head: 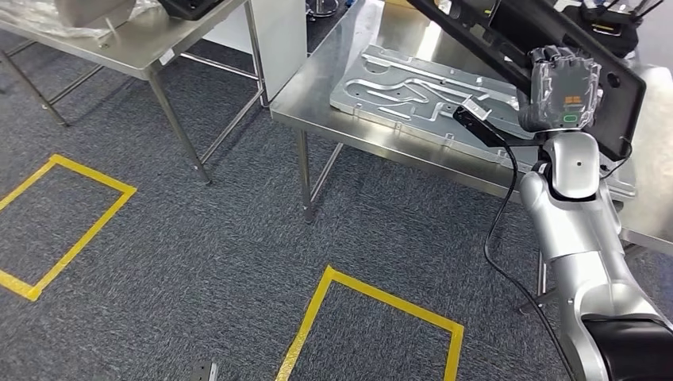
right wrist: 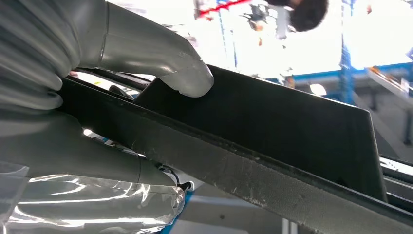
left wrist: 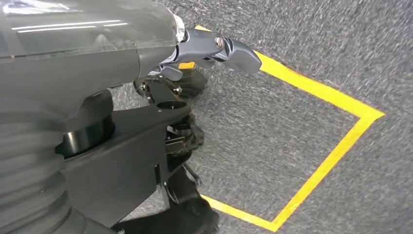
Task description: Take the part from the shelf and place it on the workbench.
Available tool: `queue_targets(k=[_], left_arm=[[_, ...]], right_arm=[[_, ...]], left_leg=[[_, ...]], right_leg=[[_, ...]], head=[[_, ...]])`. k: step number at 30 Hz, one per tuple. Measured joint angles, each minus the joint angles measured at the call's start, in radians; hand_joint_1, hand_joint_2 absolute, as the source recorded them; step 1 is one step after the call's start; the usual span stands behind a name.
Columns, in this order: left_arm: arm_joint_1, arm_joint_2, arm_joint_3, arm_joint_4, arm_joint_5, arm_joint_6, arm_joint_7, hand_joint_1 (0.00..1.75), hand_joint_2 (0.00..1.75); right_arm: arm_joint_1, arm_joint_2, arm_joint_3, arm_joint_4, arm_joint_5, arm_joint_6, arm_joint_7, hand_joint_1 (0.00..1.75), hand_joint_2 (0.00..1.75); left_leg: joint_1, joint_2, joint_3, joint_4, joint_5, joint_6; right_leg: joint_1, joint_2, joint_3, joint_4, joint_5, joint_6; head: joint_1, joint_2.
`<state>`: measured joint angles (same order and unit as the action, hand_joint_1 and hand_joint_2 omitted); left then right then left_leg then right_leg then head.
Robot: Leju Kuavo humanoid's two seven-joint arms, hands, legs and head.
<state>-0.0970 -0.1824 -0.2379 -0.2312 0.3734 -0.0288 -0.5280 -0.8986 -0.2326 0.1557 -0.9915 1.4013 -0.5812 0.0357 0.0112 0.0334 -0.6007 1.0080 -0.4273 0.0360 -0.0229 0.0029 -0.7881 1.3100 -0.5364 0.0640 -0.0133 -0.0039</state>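
Right now your biggest landmark is the steel workbench (head: 317, 95), which carries a flat silver stamped panel (head: 413, 87) lying across its top. Above that bench, tilted and slanting from the upper middle of the head view down toward the right, you have the long black part (head: 627, 103). Your right hand (head: 563, 87) is clamped on it: in the right wrist view the thick grey thumb (right wrist: 180, 73) presses on the upper face of the black part (right wrist: 272, 126) while the rest of the hand (right wrist: 63, 146) wraps beneath its edge, so the part runs straight out past the hand. It hangs in the air over the silver panel; you cannot tell from these pictures whether any end touches the bench. A black cable (head: 500, 222) loops down beside the silver right arm (head: 579, 262). Your left hand (left wrist: 204, 53) hangs over grey carpet (left wrist: 292, 146) marked with yellow tape (left wrist: 331, 156); it holds nothing, and its grey thumb (left wrist: 234, 48) sticks out away from the darker fingers. A second steel table (head: 151, 48) stands at the upper left.
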Motion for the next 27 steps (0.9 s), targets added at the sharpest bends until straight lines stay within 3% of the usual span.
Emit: queue_targets(k=[1,2,4,5,6,8,9,11,12,14,15,16,18,20,24,26,27], left_arm=[[0.002,0.0,0.003,0.0,0.002,0.0,-0.002,0.0,1.75],[0.003,0.0,0.004,0.0,0.004,0.001,-0.004,0.0,1.75],[0.004,0.0,0.007,0.0,0.005,0.001,-0.008,0.0,1.75],[0.004,0.0,0.009,0.0,0.005,0.001,-0.011,0.0,1.75],[0.006,0.0,0.01,0.0,0.005,0.002,-0.013,0.0,1.75],[0.009,0.0,0.011,0.0,0.005,0.002,-0.018,0.0,1.75],[0.01,0.0,0.011,0.0,0.004,0.002,-0.021,0.0,1.75],[0.012,0.001,0.011,0.0,0.004,0.002,-0.025,0.0,1.75],[0.015,0.002,0.012,0.001,0.003,0.002,-0.025,0.0,1.75],[0.023,0.003,0.013,0.003,0.003,0.003,-0.027,0.0,1.75],[0.026,0.004,0.013,0.005,0.002,0.006,-0.028,0.0,1.75],[0.028,0.004,0.014,0.006,-0.001,0.011,-0.031,0.0,1.75],[0.028,0.005,0.016,0.006,-0.009,0.025,-0.041,0.0,1.75],[0.026,0.004,0.016,0.006,-0.015,0.037,-0.051,0.0,1.75],[0.025,0.003,0.018,0.007,-0.018,0.05,-0.057,0.0,1.75],[0.023,0.001,0.018,0.007,-0.019,0.052,-0.056,0.0,1.75],[0.023,0.001,0.018,0.007,-0.02,0.051,-0.053,0.0,1.75]], right_arm=[[-0.001,0.003,0.003,0.007,0.006,0.005,0.005,1.75,1.75],[-0.003,0.006,0.005,0.013,0.011,0.008,0.009,1.75,1.75],[-0.011,0.014,0.009,0.023,0.018,0.009,0.016,1.75,1.75],[-0.015,0.019,0.011,0.027,0.022,0.009,0.02,1.75,1.75],[-0.017,0.024,0.012,0.03,0.025,0.009,0.023,1.75,1.75],[-0.014,0.031,0.013,0.036,0.033,0.01,0.027,1.75,1.75],[-0.012,0.034,0.014,0.036,0.035,0.011,0.028,1.75,1.75],[-0.009,0.041,0.015,0.037,0.037,0.012,0.028,1.75,1.75],[-0.006,0.047,0.015,0.037,0.037,0.014,0.027,1.75,1.75],[0.007,0.057,0.014,0.037,0.021,0.023,0.014,1.75,1.75],[0.018,0.062,0.013,0.036,0.003,0.029,-0.001,1.75,1.75],[0.031,0.065,0.01,0.035,-0.026,0.034,-0.021,1.75,1.75],[0.059,0.068,-0.002,0.029,-0.119,0.038,-0.077,1.75,1.75],[0.083,0.067,-0.021,0.024,-0.243,0.038,-0.144,1.75,1.75],[0.127,0.057,-0.052,0.023,-0.404,0.036,-0.237,1.75,1.75],[0.141,0.052,-0.06,0.023,-0.43,0.035,-0.255,1.75,1.75],[0.146,0.05,-0.063,0.023,-0.44,0.035,-0.26,1.75,1.75]], left_leg=[[0.0,0.014,0.002,0.001,-0.003,-0.002],[0.0,0.027,0.005,0.003,-0.008,-0.004],[-0.004,0.049,0.01,0.009,-0.018,-0.013],[-0.008,0.06,0.013,0.011,-0.023,-0.018],[-0.012,0.071,0.017,0.011,-0.027,-0.024],[-0.013,0.092,0.024,0.01,-0.035,-0.034],[-0.011,0.083,0.025,0.016,-0.043,-0.04],[-0.005,0.031,-0.001,0.08,-0.083,-0.048],[-0.002,0.0,-0.03,0.144,-0.114,-0.05],[-0.001,-0.023,-0.098,0.275,-0.161,-0.052],[-0.001,-0.026,-0.117,0.306,-0.16,-0.052],[-0.001,-0.027,-0.12,0.297,-0.139,-0.05],[-0.001,-0.032,-0.078,0.176,-0.061,-0.043],[-0.002,-0.044,-0.032,0.063,-0.012,-0.036],[-0.005,-0.046,-0.018,0.028,-0.004,-0.016],[-0.001,-0.041,-0.013,0.018,0.002,-0.004],[-0.001,-0.039,-0.012,0.016,0.003,-0.001]], right_leg=[[-0.002,-0.004,0.01,-0.021,0.022,0.002],[-0.003,-0.014,0.041,-0.082,0.058,0.003],[0.004,-0.068,0.116,-0.231,0.117,-0.005],[0.01,-0.085,0.138,-0.275,0.129,-0.012],[0.016,-0.093,0.146,-0.293,0.13,-0.02],[0.017,-0.064,0.145,-0.295,0.13,-0.036],[0.015,-0.052,0.147,-0.298,0.131,-0.041],[0.009,-0.027,0.151,-0.302,0.133,-0.055],[0.009,-0.015,0.151,-0.302,0.132,-0.059],[0.011,0.014,0.153,-0.301,0.131,-0.065],[0.012,0.028,0.154,-0.3,0.13,-0.067],[0.012,0.04,0.155,-0.298,0.128,-0.067],[0.012,0.06,0.158,-0.292,0.123,-0.063],[0.014,0.072,0.156,-0.284,0.116,-0.054],[0.012,0.072,0.153,-0.28,0.11,-0.031],[0.011,0.043,0.132,-0.232,0.076,-0.02],[0.01,0.025,0.107,-0.178,0.047,-0.016]], head=[[0.0,0.0],[0.0,0.0],[0.0,0.0],[0.0,0.0],[0.0,0.0],[0.0,0.0],[0.0,0.0],[-0.001,0.0],[-0.001,0.0],[-0.001,0.0],[-0.001,0.0],[-0.001,0.0],[-0.001,0.0],[-0.001,0.0],[-0.001,0.0],[-0.001,0.0],[-0.001,0.0]])
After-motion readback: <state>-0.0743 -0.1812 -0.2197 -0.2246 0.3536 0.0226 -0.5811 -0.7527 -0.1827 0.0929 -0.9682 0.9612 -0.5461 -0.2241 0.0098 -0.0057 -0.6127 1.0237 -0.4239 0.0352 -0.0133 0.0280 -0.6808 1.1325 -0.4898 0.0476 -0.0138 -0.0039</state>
